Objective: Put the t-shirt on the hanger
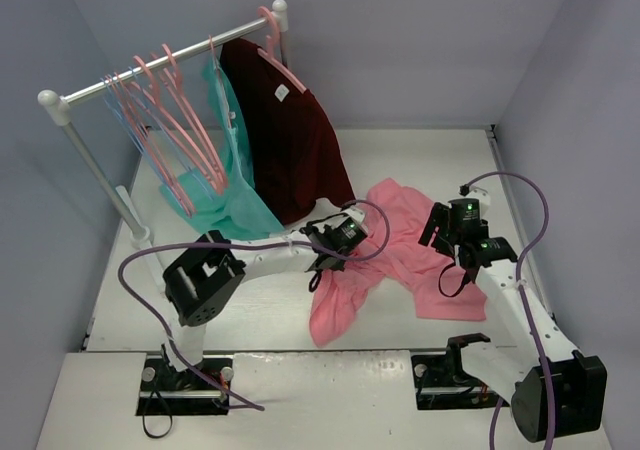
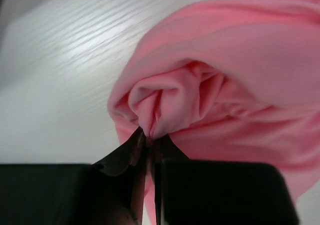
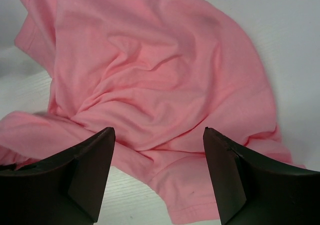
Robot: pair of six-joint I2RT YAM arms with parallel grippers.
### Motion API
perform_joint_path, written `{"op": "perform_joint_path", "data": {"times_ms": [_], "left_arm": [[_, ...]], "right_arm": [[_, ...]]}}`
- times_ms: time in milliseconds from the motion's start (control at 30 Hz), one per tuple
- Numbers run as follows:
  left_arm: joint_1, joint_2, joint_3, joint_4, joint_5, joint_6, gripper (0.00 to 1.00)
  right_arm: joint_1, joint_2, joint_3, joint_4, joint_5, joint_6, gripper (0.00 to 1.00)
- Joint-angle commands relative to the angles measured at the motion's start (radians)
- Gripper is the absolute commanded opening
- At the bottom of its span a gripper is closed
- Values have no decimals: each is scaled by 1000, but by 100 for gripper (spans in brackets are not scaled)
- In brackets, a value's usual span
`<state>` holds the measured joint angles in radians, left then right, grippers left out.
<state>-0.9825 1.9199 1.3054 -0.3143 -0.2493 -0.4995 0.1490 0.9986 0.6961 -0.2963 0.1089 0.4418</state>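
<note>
The salmon-pink t-shirt (image 1: 405,255) lies crumpled on the white table, right of centre. My left gripper (image 1: 322,260) is shut on a bunched fold at the shirt's left edge; in the left wrist view the fingertips (image 2: 150,136) pinch the pink cloth (image 2: 225,85) just above the table. My right gripper (image 1: 437,232) is open and empty, hovering over the shirt's right part; in the right wrist view its gripper (image 3: 159,135) has jaws standing wide apart above the pink fabric (image 3: 150,70). The thin light-blue hanger (image 1: 126,118) hangs at the left end of the rack, partly hidden among pink hangers.
A white clothes rack (image 1: 160,70) stands at the back left with several pink hangers (image 1: 185,130), a teal shirt (image 1: 235,195) and a dark maroon shirt (image 1: 295,145). Grey walls close in the table at the back and on both sides. Purple cables loop from both arms.
</note>
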Motion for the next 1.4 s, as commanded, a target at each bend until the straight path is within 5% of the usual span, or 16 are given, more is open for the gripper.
{"op": "perform_joint_path", "data": {"times_ms": [0, 167, 267, 300, 333, 367, 467, 800, 1233, 1300, 1367], "left_arm": [[17, -270, -67, -137, -239, -15, 0], [108, -455, -206, -182, -299, 24, 0], [133, -495, -227, -183, -306, 55, 12], [133, -499, -217, -181, -300, 72, 43], [124, -500, -200, -173, -260, 76, 63], [110, -499, -182, -163, -232, 80, 74], [2, -472, -112, -134, -200, 99, 82], [-270, -26, 274, -39, -130, 39, 82], [-315, 234, 402, -35, -128, -62, 77], [-321, 245, 386, -40, -127, -77, 59], [-321, 251, 372, -62, -134, -96, 20]], "right_arm": [[-6, 11, 71, 31, 23, -36, 68], [-8, 55, 101, 31, 67, -60, 68], [-8, 80, 109, 32, 66, -64, 68], [-8, 83, 114, 34, 57, -64, 68], [-8, 84, 115, 37, 58, -63, 68], [-8, 84, 115, 39, 60, -62, 68], [-13, 88, 115, 44, 63, -56, 68], [-166, 141, 107, 48, 55, 32, 69], [-264, 101, 42, 57, 36, 86, 70], [-264, 98, 35, 64, 16, 81, 70], [-261, 95, 29, 75, -14, 71, 70]]}}
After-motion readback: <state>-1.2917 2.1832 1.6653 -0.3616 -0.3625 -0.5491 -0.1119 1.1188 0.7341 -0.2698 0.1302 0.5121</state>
